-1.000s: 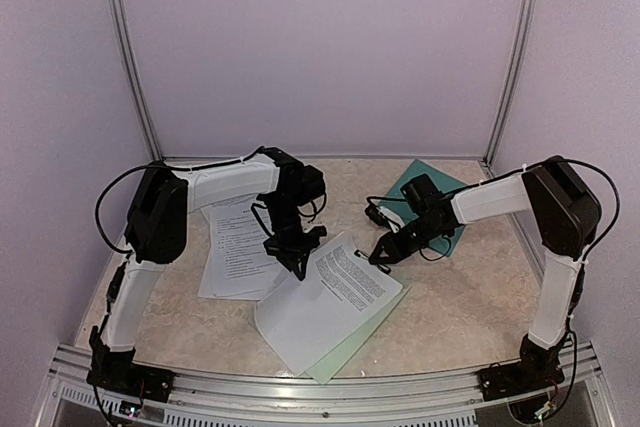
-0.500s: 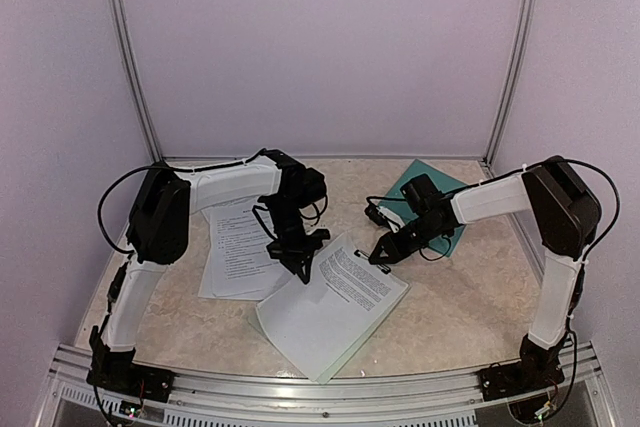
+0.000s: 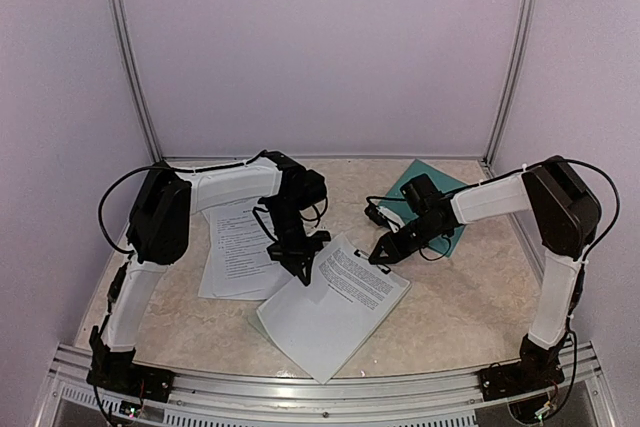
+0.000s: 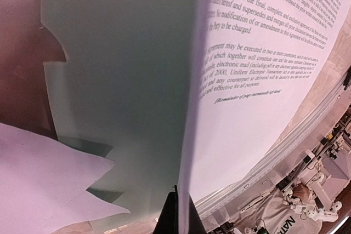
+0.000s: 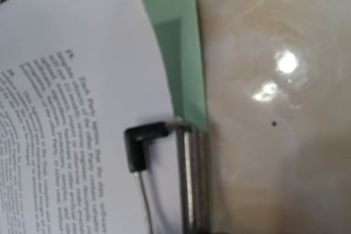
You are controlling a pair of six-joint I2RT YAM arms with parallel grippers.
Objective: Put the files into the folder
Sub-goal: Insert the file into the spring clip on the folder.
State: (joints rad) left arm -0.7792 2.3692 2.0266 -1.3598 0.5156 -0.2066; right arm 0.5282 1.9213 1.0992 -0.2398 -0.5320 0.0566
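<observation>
One sheet [image 3: 335, 312] edge pinched in L tool [image 3: 300, 263], R tool [image 3: 381, 254] beside clipboard clip [image 5: 193, 179], grip unclear

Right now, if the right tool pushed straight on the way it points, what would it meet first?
Probably the silver clip of the mint clipboard, at the edge of the printed sheet; depth is unclear.
</observation>
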